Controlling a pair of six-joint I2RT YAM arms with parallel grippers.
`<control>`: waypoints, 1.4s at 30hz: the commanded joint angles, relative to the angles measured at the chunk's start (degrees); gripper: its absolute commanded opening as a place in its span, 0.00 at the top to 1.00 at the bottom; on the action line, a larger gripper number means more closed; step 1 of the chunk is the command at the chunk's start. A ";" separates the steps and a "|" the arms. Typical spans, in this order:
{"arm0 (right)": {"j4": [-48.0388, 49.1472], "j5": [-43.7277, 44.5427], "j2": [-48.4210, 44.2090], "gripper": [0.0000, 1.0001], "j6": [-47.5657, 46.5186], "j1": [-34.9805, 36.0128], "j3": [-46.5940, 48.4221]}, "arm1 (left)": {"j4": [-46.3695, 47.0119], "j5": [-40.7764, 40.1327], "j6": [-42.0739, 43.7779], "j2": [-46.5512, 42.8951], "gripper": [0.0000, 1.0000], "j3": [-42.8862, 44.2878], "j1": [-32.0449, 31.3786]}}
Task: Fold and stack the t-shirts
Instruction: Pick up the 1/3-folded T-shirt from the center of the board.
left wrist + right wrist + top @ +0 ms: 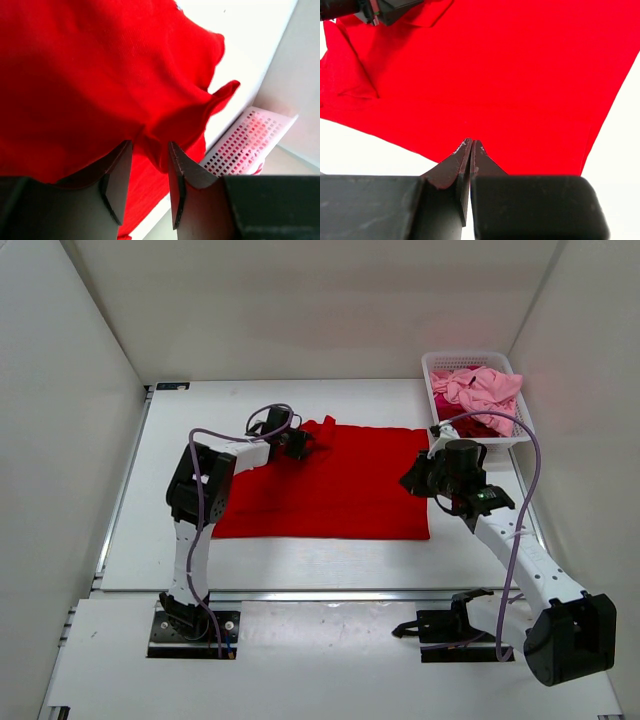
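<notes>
A bright red t-shirt (340,485) lies spread on the white table, and also shows in the right wrist view (495,75). My left gripper (297,444) is at its far left corner, by the sleeve. Its jaws (150,145) are still open, closing on a bunched fold of the red cloth (100,75). My right gripper (415,480) is at the shirt's right edge. Its jaws (471,141) are pressed together over the cloth edge, with no cloth seen between them. A light pink t-shirt (485,388) lies on top in the basket, with magenta and darker red cloth (470,422) under it.
The white lattice basket (440,365) stands at the far right corner, close behind my right gripper, and also shows in the left wrist view (240,145). White walls enclose the table on three sides. The left gripper shows in the right wrist view (380,10).
</notes>
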 commanded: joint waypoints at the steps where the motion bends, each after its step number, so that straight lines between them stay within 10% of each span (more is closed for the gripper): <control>1: 1.30 0.20 -0.83 1.00 -1.01 0.68 0.31 | -0.81 -0.95 -1.73 1.08 0.56 2.70 -0.27; 9: 1.56 -0.51 -1.45 1.00 -0.66 -0.73 0.58 | 1.56 -0.86 -2.61 1.87 0.65 2.26 -0.71; 18: 1.83 1.17 -0.05 0.93 -0.92 -2.57 -0.22 | 0.60 -1.21 -0.24 1.09 1.00 5.86 -0.79; 42: 21.69 17.86 21.93 0.77 9.01 -8.99 -2.14 | -0.20 8.01 22.26 -13.51 1.00 5.08 12.57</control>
